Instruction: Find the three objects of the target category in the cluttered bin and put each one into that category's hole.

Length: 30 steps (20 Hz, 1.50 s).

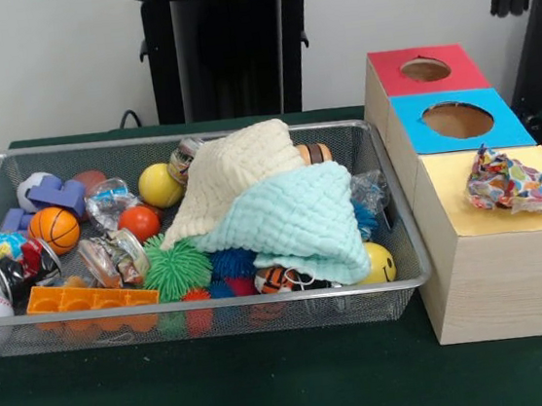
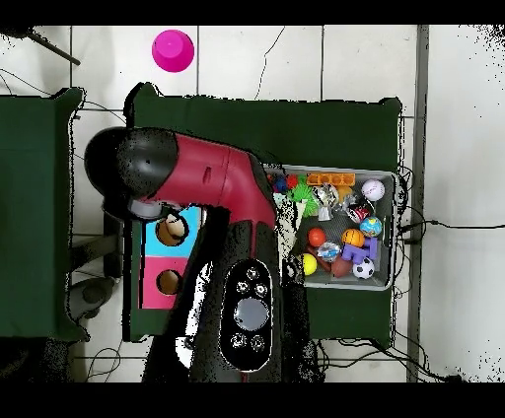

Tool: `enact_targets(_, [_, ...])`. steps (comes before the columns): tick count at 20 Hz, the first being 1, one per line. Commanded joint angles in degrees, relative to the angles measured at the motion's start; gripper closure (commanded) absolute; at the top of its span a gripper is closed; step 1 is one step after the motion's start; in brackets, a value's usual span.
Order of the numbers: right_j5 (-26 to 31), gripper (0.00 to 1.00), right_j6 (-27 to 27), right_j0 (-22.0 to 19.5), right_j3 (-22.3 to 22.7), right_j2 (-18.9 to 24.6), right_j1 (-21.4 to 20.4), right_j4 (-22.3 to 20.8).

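Wire bin [image 1: 390,219] of toys nearest, red arm [image 2: 197,177] bent over sorting box [image 1: 490,237], claw state cannot be told.

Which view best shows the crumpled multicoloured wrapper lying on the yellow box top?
The front view: the crumpled multicoloured wrapper lies in plain sight on the yellow top of the wooden sorting box, covering its hole. In the overhead view the red robot arm hides that part of the box, so the wrapper cannot be seen.

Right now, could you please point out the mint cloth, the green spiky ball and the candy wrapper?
mint cloth [image 1: 298,221], front view, middle of its folds
green spiky ball [image 1: 176,269], front view, centre
candy wrapper [image 1: 509,182], front view, crumpled middle
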Motion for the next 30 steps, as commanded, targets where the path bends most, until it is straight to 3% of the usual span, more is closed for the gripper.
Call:
enact_targets(1, [3.3,1.0,16.3,0.1,-2.1,-0.4,1.2,-1.7])
enact_targets(5, [0.9,1.0,15.7,0.2,-1.8,-0.5,1.7,-1.1])
enact_targets(9, [-19.8,1.0,11.3,0.2,5.7,0.6,0.2,-1.1])
enact_targets(11, [-24.9,1.0,10.7,0.0,7.4,1.4,-0.1,-0.9])
enact_targets(19, [-31.5,1.0,9.6,-0.2,7.3,1.7,0.7,-1.5])
enact_targets(30, [-33.2,1.0,6.7,-0.5,8.2,2.1,0.6,-3.0])
